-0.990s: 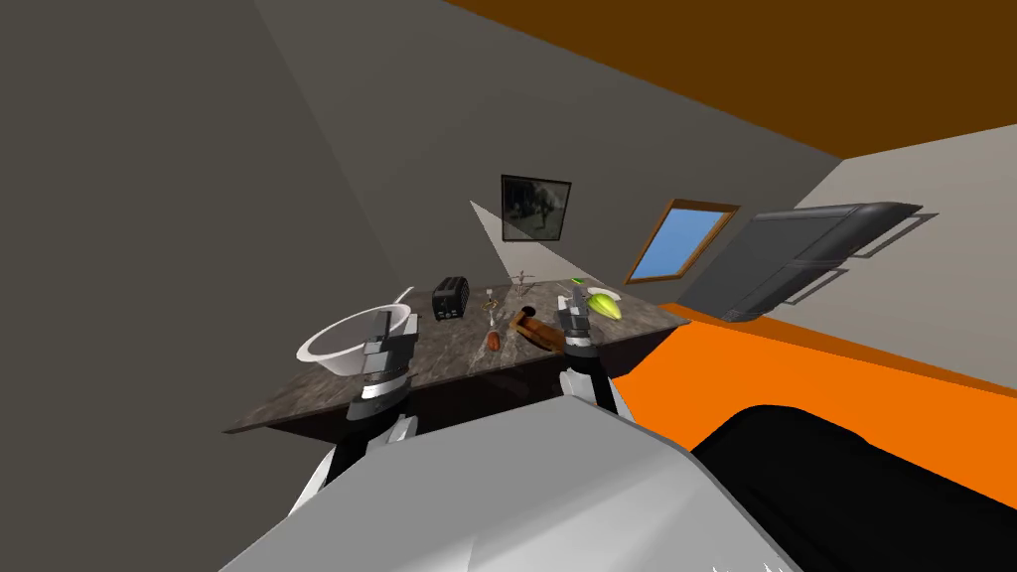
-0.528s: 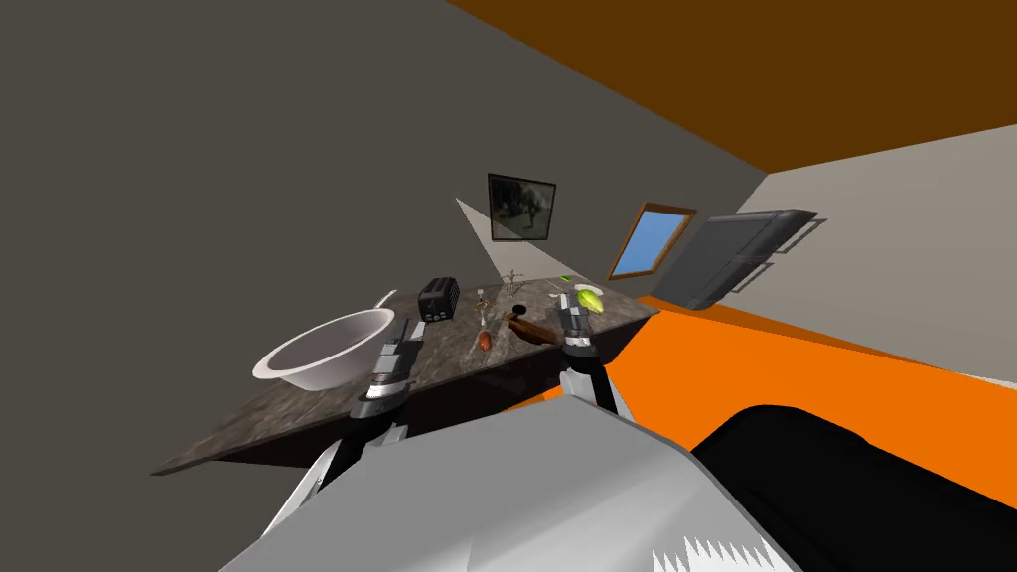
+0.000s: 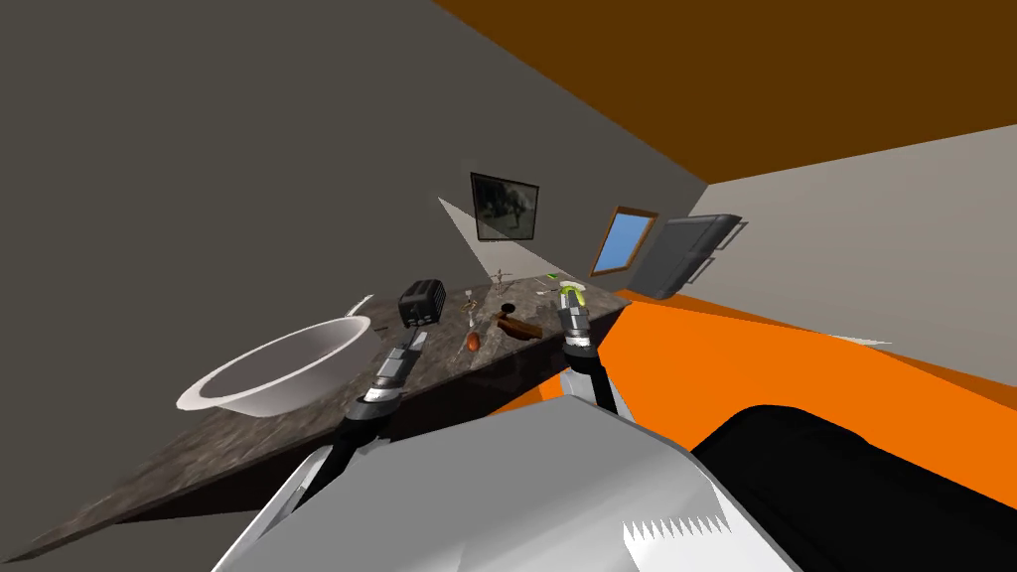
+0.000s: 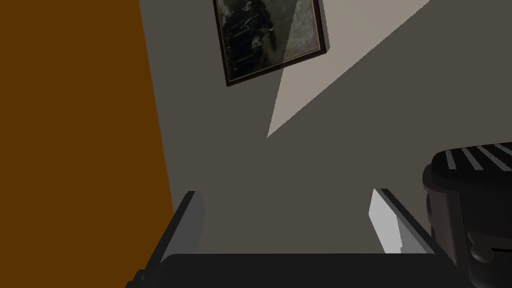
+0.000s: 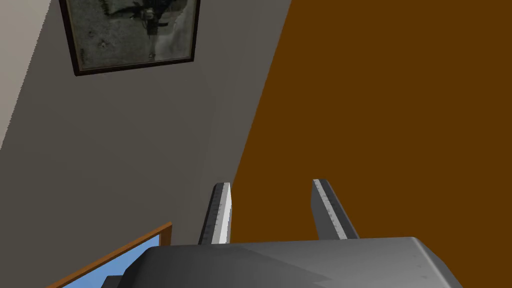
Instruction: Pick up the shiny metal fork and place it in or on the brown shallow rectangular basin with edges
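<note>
Fork (image 3: 468, 310), a thin pale metal item, lay on the dark marbled counter (image 3: 248, 437) just left of centre in the head view. It was too small for its tines to be made out. It lay between the black toaster (image 3: 421, 302) on its left and the brown basin (image 3: 519, 329) on its right, apart from both. A small reddish-orange item (image 3: 474, 341) lay just below the fork in the frame, near the counter's front edge. The basin sat to the lower right of the fork, with a dark round spot at its upper end. Whether anything lay in the basin could not be told. A thin wire stand (image 3: 500, 279) stood higher in the frame, toward the wall. A yellow-green item (image 3: 570, 289) lay at the counter's right end, partly behind the right tool (image 3: 572, 301). A large white bowl (image 3: 283, 369) occupied the left-centre of the frame, on the counter.

Neither tool held anything. The left tool (image 3: 418, 339) was over the counter just below the toaster in the head view, between the bowl and the reddish-orange item. In the left wrist view the left tool (image 4: 286, 196) was released, its blades wide apart, with the toaster (image 4: 470, 205) close beside one of them. The right tool was raised at the counter's right end, to the right of the basin. In the right wrist view its fingers (image 5: 222, 210) were parted by a narrower gap, with nothing between them.
</note>
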Tool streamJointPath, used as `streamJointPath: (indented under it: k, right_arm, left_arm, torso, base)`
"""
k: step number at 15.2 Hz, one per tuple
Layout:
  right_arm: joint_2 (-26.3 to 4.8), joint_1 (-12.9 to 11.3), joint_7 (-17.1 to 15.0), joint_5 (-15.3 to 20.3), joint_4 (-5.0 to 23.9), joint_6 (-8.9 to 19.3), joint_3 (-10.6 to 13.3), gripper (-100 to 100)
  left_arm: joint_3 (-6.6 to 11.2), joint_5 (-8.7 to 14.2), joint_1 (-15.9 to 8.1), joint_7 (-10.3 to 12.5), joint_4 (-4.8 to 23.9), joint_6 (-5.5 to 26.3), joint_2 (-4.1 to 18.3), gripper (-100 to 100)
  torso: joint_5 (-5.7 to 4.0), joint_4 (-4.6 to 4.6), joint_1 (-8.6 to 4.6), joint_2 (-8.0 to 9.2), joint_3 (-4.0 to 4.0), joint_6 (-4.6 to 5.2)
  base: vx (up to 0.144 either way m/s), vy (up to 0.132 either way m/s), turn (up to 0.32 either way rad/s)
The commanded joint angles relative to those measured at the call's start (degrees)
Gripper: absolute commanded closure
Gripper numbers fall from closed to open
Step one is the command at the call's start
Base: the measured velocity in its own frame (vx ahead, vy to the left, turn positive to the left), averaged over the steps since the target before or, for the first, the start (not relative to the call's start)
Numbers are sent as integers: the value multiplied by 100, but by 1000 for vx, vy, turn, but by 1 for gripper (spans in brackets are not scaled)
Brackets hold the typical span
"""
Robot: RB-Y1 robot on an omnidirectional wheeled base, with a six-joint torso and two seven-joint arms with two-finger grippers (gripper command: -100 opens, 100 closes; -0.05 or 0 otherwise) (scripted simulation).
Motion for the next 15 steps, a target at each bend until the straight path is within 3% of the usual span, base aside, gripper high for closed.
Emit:
streamJointPath:
  k: [1,2,3,15]
  right_arm:
    - [0,0,0,0,0,0,0,0]
    - [0,0,0,0,0,0,0,0]
    - [0,0,0,0,0,0,0,0]
    - [0,0,0,0,0,0,0,0]
  left_arm:
    - [28,-40,-4,75,161,42,210,-100]
    - [63,-92,-16,161,362,92,387,-100]
    - [63,-92,-16,161,362,92,446,-100]
    - [252,-455,-86,736,1716,448,1939,-100]
  torso:
    - [0,0,0,0,0,0]
    - [0,0,0,0,0,-2]
    - [0,0,0,0,0,0]
    - [-2,-2,-7,-9,-5,-1]
  base:
    - [-28,-45,-206]
    - [-22,-48,-262]
    - [-20,-40,-181]
    - [-10,-58,-236]
